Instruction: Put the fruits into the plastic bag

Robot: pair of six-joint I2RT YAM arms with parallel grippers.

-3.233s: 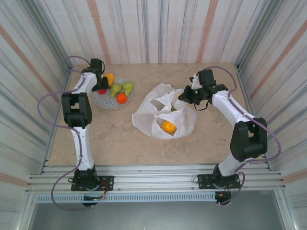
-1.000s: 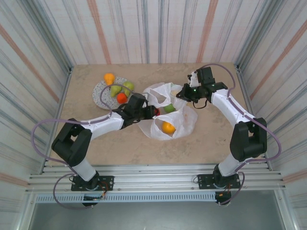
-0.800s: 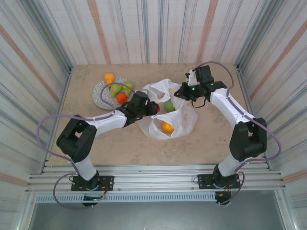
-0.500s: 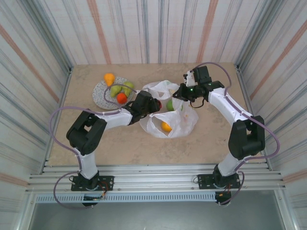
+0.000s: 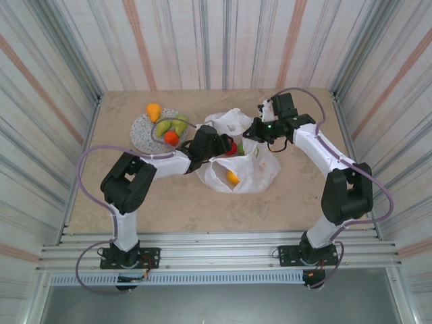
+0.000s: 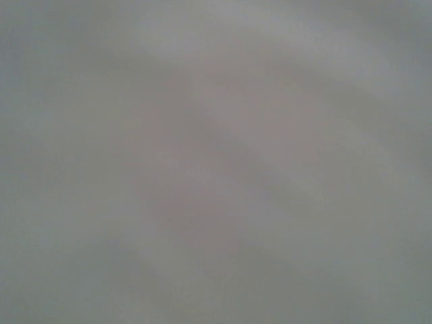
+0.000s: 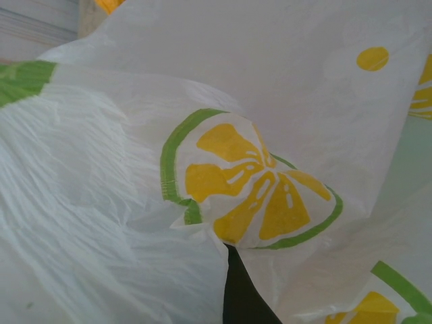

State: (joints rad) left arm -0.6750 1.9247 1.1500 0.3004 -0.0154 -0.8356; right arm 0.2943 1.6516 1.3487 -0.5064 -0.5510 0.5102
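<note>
Fruits (image 5: pixel 171 137) at left: four are sitting on the speckled plate (image 5: pixel 142 135), far-left of the table; a yellow-orange one at the far rim, two green pears mid-plate, a red-orange one at the near-right rim
Left gripper (image 5: pixel 225 146): reaching over from the plate side, its tip lying at the bag's mouth with a red fruit (image 5: pixel 233 147) touching it; I cannot tell whether it is released or clenched, its own camera giving a pale blur
Plastic bag (image 5: pixel 253 169): lying mid-table; an orange (image 5: pixel 232 177) is resting inside its near part
Right gripper (image 5: pixel 252 130): clamping the bag's far-right rim, holding it raised; citrus-printed plastic is pressing against its dark finger (image 7: pixel 237 300)
Open room: bare table (image 5: pixel 148 196) is stretching along the near side and right of the bag; striped walls (image 5: pixel 61 115) are hemming in the left, far and right edges
In the way: the left forearm is crossing just beside the plate's near-right rim; both grippers are crowding the bag's mouth
</note>
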